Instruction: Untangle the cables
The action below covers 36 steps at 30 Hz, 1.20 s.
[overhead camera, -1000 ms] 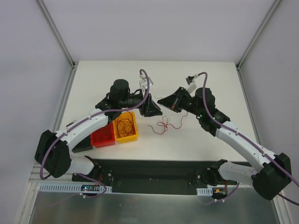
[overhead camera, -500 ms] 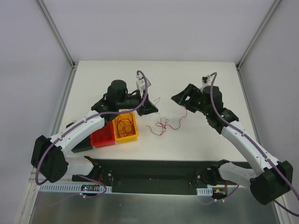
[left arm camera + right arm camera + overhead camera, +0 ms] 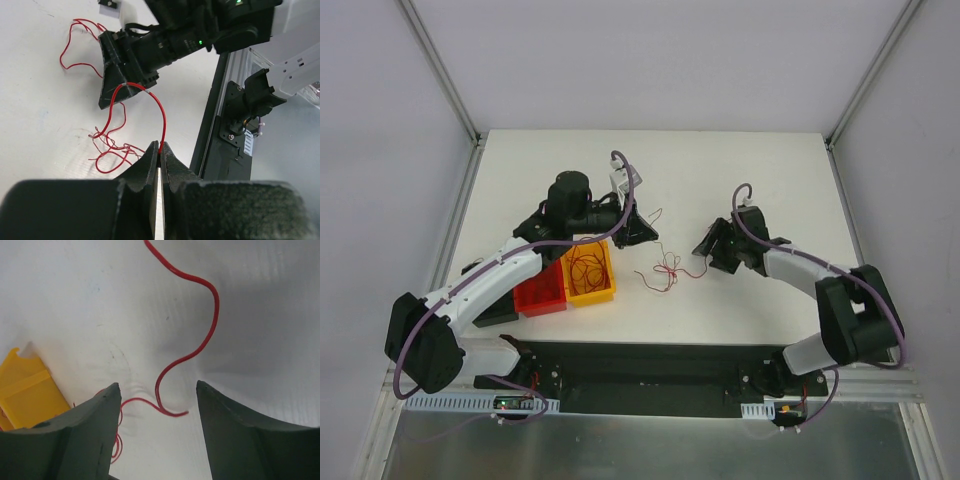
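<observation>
Left hand (image 3: 159,148) pinching cable (image 3: 163,112); right hand (image 3: 156,390) spread astride cables (image 3: 204,342)

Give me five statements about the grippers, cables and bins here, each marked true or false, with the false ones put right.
1. The left gripper is shut on a red cable. True.
2. The right gripper is clamped on a cable. False: its jaws stand open, with a loose red cable lying on the table between them.
3. The yellow bin holds red cables. True.
4. The yellow bin stands far apart from the red bin. False: it stands right beside the red bin, on its right in the top view.
5. A small tangle of cables lies on the table between the two grippers. True.
</observation>
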{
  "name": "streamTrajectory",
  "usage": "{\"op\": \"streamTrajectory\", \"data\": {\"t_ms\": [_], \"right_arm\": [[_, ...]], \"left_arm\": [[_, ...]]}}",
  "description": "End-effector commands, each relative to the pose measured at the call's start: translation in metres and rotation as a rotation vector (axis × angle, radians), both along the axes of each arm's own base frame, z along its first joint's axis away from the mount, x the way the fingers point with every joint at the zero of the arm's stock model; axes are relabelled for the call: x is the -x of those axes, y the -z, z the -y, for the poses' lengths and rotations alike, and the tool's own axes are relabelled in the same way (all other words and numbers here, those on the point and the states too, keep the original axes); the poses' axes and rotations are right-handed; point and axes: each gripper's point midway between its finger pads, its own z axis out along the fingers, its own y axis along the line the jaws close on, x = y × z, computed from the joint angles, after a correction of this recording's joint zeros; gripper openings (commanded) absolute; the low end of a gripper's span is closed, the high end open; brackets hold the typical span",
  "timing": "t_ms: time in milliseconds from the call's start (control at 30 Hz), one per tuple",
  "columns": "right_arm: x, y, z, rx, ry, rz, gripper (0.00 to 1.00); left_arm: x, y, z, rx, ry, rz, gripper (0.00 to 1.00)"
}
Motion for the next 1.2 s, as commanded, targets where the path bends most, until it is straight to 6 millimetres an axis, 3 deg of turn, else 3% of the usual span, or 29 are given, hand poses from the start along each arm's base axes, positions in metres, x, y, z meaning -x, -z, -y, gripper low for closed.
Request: {"op": "streamTrajectory", "data": {"t_ms": [0,67,167,233,333,433,567,667,833,933,1067,1167], "right_arm": [[-0.027,-0.004,-0.026,-0.112,-0.016,0.04,0.59],[-0.031,0.004,-0.026,-0.106,-0.003,0.032,0.51],[-0.04,0.003,-0.022,-0.092,0.007,0.064,0.12],[-0.047,-0.007,-0.012,-0.076,0.027,0.105,0.0],[-0.064,-0.028,0.015,-0.057,0.086,0.166,0.0],[-0.088,-0.054,0.051,-0.036,0.153,0.22,0.0],[-0.109,-0.07,0.142,-0.026,0.378,0.229,0.0],[-0.116,-0.077,0.197,-0.052,0.515,0.248,0.01],[-0.129,-0.091,0.221,0.023,0.502,0.276,0.01],[-0.129,-0.092,0.222,0.06,0.469,0.259,0.0],[-0.12,-0.091,0.245,0.197,0.505,0.265,0.0],[-0.116,-0.091,0.263,0.308,0.514,0.252,0.0]], "left_arm": [[0.008,-0.031,0.002,0.047,0.029,0.066,0.0],[0.012,-0.036,0.0,0.056,0.04,0.079,0.0],[0.02,-0.054,-0.006,0.073,0.04,0.123,0.0],[0.028,-0.074,-0.016,0.091,0.029,0.2,0.0],[0.036,-0.106,-0.045,0.103,-0.094,0.313,0.0],[0.047,-0.136,-0.09,0.097,-0.268,0.485,0.0],[0.044,-0.157,-0.169,0.021,-0.63,0.633,0.0],[0.055,-0.169,-0.206,0.007,-0.764,0.663,0.0],[0.071,-0.204,-0.215,0.104,-0.783,0.653,0.0],[0.065,-0.226,-0.203,0.135,-0.763,0.628,0.0],[0.054,-0.256,-0.184,0.169,-0.717,0.614,0.0],[0.062,-0.3,-0.201,0.235,-0.785,0.677,0.0]]}}
